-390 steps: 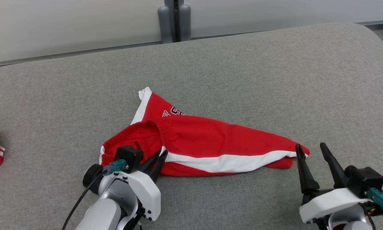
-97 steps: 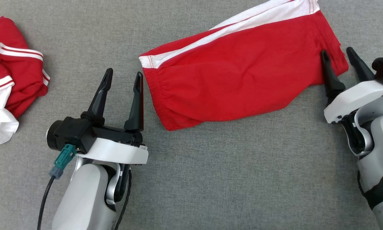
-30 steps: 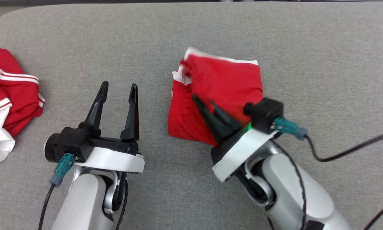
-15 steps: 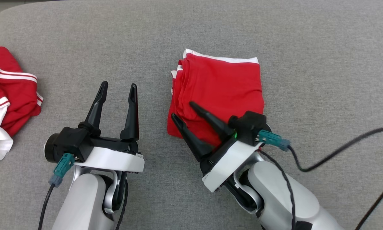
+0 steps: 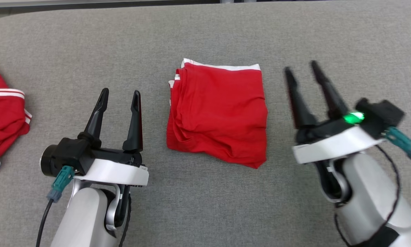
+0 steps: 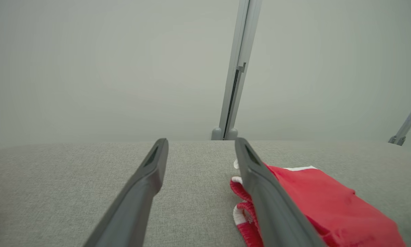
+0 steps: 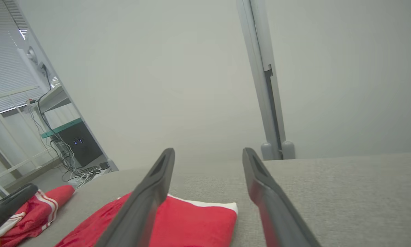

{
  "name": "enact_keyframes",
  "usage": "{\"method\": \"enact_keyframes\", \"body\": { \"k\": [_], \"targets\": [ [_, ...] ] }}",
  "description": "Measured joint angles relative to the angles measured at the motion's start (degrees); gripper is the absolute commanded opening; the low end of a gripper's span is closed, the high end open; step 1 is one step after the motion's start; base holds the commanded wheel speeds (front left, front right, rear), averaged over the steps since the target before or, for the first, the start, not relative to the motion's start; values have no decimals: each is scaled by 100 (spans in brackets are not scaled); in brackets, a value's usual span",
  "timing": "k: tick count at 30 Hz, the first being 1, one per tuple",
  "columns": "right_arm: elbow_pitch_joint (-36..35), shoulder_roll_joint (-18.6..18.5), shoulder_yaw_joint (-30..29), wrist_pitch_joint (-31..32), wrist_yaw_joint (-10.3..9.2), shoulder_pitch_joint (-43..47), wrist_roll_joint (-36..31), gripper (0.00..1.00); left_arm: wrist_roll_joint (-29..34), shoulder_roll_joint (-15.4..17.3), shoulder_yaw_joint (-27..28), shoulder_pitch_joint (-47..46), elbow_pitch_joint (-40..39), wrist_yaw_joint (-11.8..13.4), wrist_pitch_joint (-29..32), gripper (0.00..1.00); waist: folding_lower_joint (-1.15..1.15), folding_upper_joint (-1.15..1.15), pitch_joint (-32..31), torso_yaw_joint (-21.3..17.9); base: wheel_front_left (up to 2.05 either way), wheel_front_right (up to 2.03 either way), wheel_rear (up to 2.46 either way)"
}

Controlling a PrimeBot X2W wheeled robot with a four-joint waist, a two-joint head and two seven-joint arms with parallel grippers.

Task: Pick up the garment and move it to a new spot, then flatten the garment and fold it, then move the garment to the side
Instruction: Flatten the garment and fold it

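Note:
The garment [image 5: 219, 113] is a red pair of shorts with white trim, folded into a rough square in the middle of the grey padded surface. It also shows low right in the left wrist view [image 6: 322, 202] and low left in the right wrist view [image 7: 188, 223]. My left gripper [image 5: 120, 95] stands open to the garment's left, apart from it, nothing between its fingers. My right gripper [image 5: 301, 67] is open to the garment's right, clear of the cloth and empty.
A second red and white garment [image 5: 3, 106] lies crumpled at the far left edge, also seen in the right wrist view [image 7: 34, 209]. The grey surface [image 5: 205, 34] ends at a pale wall with a grey post [image 6: 234, 79]. Off the left lies a room with cables.
My right gripper lifted off the folded garment and drew back to its right. The left arm rose and moved aside, then kept still. The head camera shifted slightly.

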Motion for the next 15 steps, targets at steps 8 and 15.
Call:
{"method": "enact_keyframes", "body": {
  "k": [8,15],
  "targets": [
    [-405,-134,-1358,209,0,851,-669,100,54,144,68,102,18,26,0,100,0,0,-74,-203,0,0,0],
    [-815,-27,-1764,554,0,1447,-981,100,53,266,124,327,41,87,2,100,0,0,-265,-316,0,0,0]
  ]
}}
